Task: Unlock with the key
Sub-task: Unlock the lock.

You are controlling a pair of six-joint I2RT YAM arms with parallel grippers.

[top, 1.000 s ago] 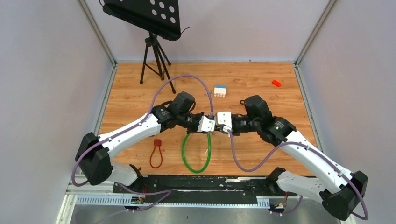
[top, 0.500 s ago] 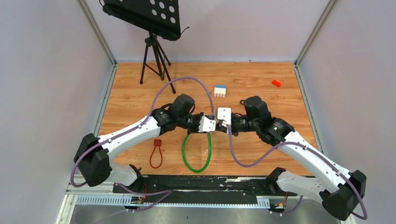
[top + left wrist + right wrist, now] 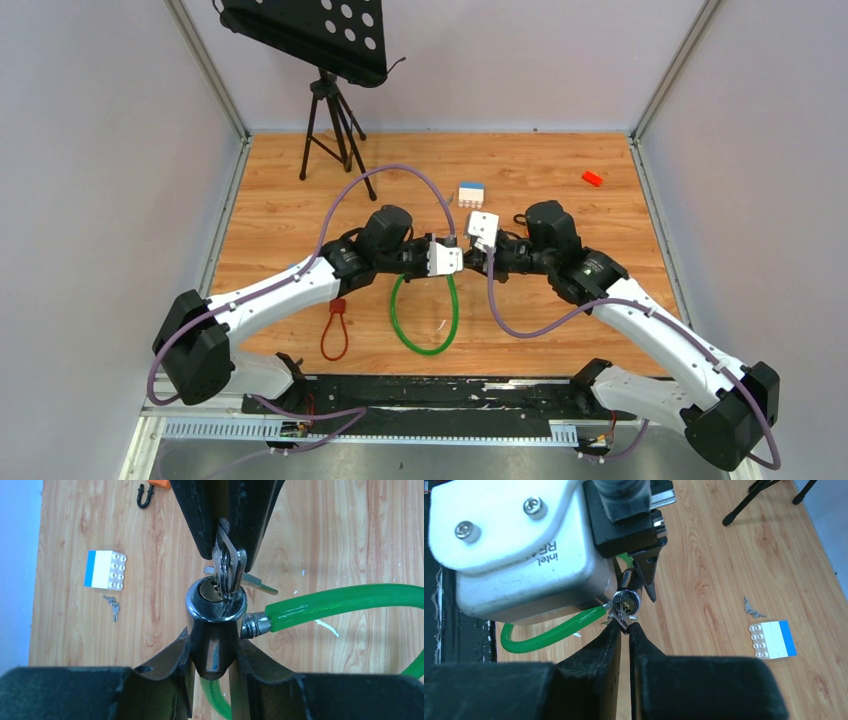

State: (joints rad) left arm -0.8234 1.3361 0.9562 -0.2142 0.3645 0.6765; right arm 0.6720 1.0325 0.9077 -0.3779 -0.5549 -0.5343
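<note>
Where the two arms meet at the middle of the table (image 3: 560, 200) in the top view, the left gripper (image 3: 456, 264) and right gripper (image 3: 474, 262) are nose to nose. A green cable (image 3: 397, 318) loops toward six o'clock from them. A blue-and-white block (image 3: 471, 193) lies at twelve o'clock and a red strap (image 3: 333, 330) at eight o'clock.

In the left wrist view, the left gripper (image 3: 212, 660) clamps the chrome lock (image 3: 215, 630) from six o'clock, keyhole facing up. The key (image 3: 227, 575) sits in the keyhole, pinched by the right gripper's black fingers (image 3: 200, 520) coming from twelve o'clock. The cable leaves the lock toward three o'clock. Spare keys (image 3: 113, 606) lie at nine o'clock.

In the right wrist view, the right gripper (image 3: 625, 630) is closed on the key (image 3: 620, 616), which is at the lock (image 3: 628, 600). The block (image 3: 774, 639) rests at three o'clock.
</note>
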